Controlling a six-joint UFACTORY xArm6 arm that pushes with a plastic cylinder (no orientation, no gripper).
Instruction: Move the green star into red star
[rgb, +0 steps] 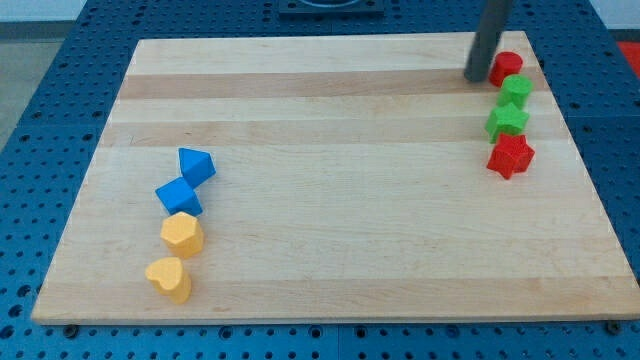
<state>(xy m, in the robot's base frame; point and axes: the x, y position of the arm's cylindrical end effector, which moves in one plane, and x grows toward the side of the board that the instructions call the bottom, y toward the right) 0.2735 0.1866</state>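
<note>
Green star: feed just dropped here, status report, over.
My tip at view's top right, beside red block. Green star already touching red star. Green block between tip and star.

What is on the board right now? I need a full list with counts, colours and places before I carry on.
red star: 1, red, view's right, lowest in the right-hand column
green star: 1, green, just above the red star, touching it
green block: 1, green, shape unclear, above the green star
red block: 1, red, shape unclear, top of that column
blue blocks: 2, blue, angular, view's left
yellow blocks: 2, yellow, view's lower left, below the blue ones
board: 1, pale wood, on a blue perforated table
my tip: 1, dark rod, view's top right, right beside the red block on its left
</note>
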